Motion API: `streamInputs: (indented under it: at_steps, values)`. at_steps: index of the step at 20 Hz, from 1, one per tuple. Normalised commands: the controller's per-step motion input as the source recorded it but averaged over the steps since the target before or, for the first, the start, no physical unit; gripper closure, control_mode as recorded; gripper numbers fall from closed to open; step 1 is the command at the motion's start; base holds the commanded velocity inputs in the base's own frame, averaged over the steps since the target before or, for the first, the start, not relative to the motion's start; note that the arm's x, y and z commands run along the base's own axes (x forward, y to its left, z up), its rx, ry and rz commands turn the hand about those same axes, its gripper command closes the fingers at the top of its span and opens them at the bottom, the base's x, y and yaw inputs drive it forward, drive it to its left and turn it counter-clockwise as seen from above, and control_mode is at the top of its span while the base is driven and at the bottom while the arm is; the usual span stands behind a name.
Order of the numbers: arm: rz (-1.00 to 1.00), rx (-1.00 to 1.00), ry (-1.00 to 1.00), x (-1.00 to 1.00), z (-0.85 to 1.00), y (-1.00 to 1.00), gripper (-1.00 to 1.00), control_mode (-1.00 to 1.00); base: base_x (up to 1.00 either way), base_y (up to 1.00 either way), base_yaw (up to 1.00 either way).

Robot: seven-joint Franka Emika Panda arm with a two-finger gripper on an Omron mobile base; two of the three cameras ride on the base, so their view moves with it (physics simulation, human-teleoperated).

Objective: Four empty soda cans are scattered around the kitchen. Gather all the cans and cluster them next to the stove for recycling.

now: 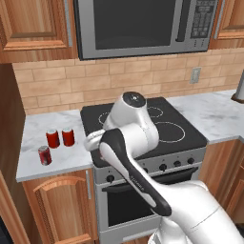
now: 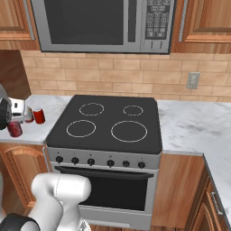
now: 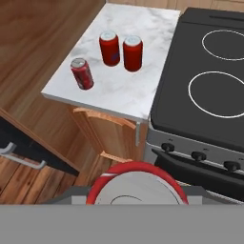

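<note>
Closest up, the fourth soda can point(image 3: 137, 183) sits grasped in the hand; three cans point(image 3: 110, 58) stand clustered on the surface point(image 3: 124, 93) beside the stove point(image 3: 209, 90). Next: carry it over, set down alongside.

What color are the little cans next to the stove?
Red with silver tops; the soda cans show best in the hand view.

I see three soda cans point(image 3: 109, 48) with glossy red sides and silver metal tops on a smooth white marbled counter point(image 3: 124, 90). The stove point(image 3: 209, 90) top looks like black glass, its front brushed steel. The cabinets point(image 1: 62, 205) are varnished wood, the backsplash point(image 1: 95, 81) matt tan brick, the microwave point(image 1: 143, 26) steel.
</note>
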Motion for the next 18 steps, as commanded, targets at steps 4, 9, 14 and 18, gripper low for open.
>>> streamInputs:
  at_steps: [4, 9, 14, 18]
  values:
    - [0.03, -0.02, 0.0, 0.41, -0.21, 0.31, 1.0, -1.0, 0.0, 0.0, 0.0]
    - [0.03, -0.02, 0.0, 0.38, -0.35, 0.31, 1.0, -1.0, 0.0, 0.0, 0.0]
    - [0.04, 0.0, 0.0, 0.33, -0.2, 0.14, 1.0, -1.0, 0.0, 0.0, 0.0]
    - [0.03, 0.0, 0.0, 0.34, -0.07, 0.08, 1.0, -1.0, 0.0, 0.0, 0.0]
